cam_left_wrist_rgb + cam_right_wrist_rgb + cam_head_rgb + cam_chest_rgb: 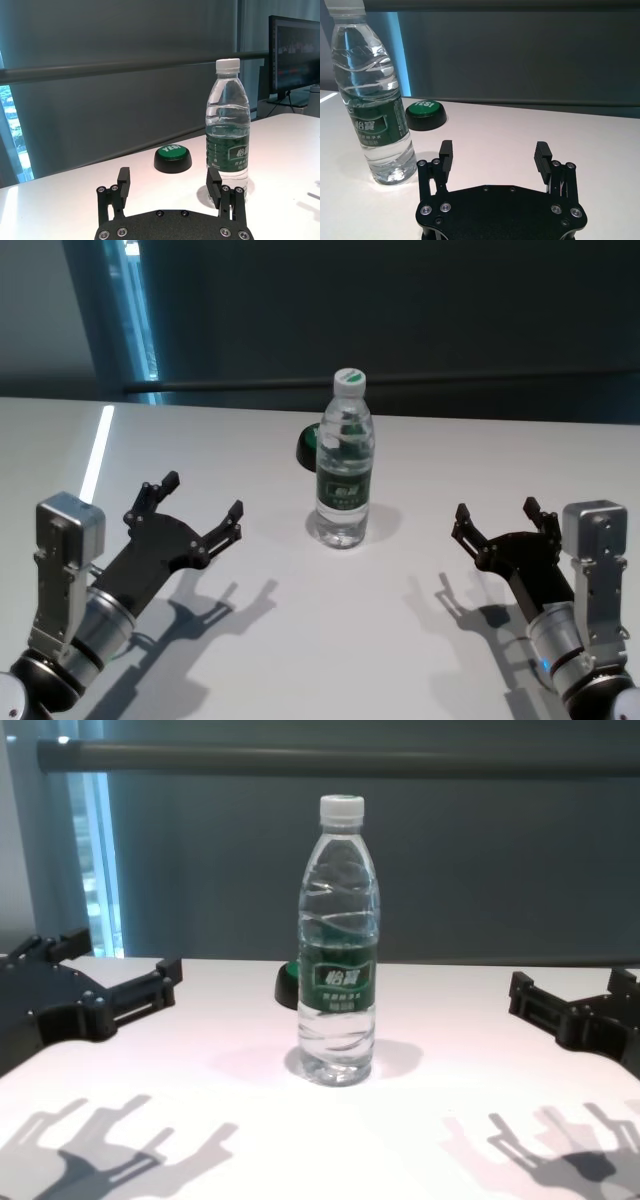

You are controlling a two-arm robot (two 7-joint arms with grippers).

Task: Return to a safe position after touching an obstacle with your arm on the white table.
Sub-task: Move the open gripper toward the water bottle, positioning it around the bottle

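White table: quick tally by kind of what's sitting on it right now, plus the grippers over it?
Tall clear plastic water bottle with white cap and green label, upright on the white table: 1
Low black round button with green top, behind the bottle: 1
Open black grippers, left and right: 2
Total: 4

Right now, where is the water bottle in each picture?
Head view: water bottle stands mid-table, between both arms.
Left wrist view: right of centre.
Right wrist view: far left.
Chest view: dead centre.
Shared landmark: the green button sits just behind it on the table.
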